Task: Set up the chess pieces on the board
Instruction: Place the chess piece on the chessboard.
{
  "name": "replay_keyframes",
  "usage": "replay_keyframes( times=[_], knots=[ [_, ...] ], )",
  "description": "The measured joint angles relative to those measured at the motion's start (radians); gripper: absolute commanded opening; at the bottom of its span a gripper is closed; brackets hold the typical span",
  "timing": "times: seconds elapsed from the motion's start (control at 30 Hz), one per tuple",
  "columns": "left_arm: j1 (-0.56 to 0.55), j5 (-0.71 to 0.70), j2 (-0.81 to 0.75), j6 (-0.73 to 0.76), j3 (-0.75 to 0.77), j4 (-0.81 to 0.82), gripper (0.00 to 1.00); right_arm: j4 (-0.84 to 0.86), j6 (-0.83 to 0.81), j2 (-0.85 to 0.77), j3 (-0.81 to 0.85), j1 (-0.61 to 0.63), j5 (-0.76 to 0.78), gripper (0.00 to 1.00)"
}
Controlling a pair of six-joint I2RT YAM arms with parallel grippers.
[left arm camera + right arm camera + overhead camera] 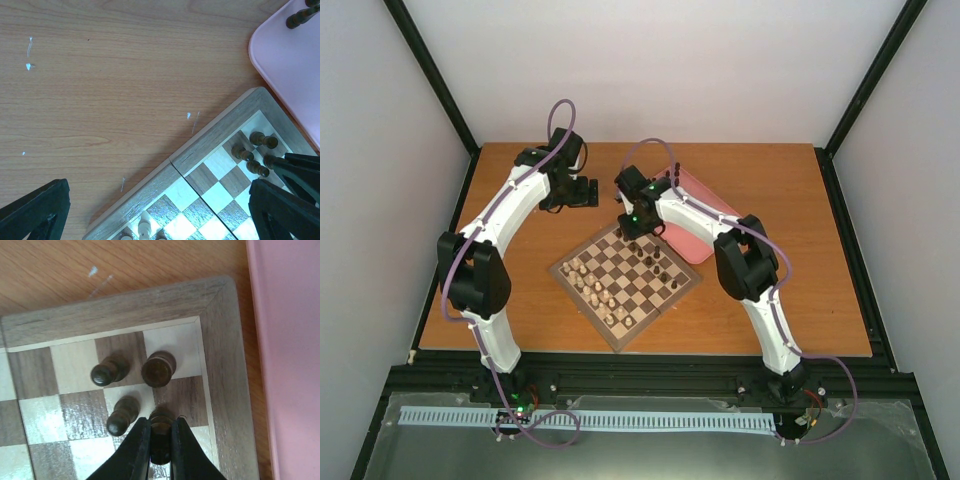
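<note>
Right claw [161,421] tight around slim, round-topped dark brown chess piece [160,442]; left claw [159,186] agape.

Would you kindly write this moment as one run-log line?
right gripper: shut on dark piece over board corner, beside three dark pieces | left gripper: open, empty, over bare table | pink tray: beside board

The board [125,305] is checkered light and dark brown with a brown border. The pieces [158,369] at its corner are dark brown. The tray [290,365] is pink; the table [100,100] orange-brown woodgrain.
</note>
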Motion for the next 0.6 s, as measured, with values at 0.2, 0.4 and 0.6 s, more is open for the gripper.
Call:
replay_keyframes(
  times=[0.2,0.4,0.6],
  knots=[
    [0.000,0.000,0.000,0.000,0.000,0.000,1.00,0.007,0.000,0.013,0.009,-0.009,0.011,0.03],
    [0.000,0.000,0.000,0.000,0.000,0.000,1.00,0.007,0.000,0.030,0.030,-0.015,0.011,0.03],
    [0.000,0.000,0.000,0.000,0.000,0.000,1.00,0.006,0.000,0.040,0.046,-0.017,0.010,0.04]
  ],
)
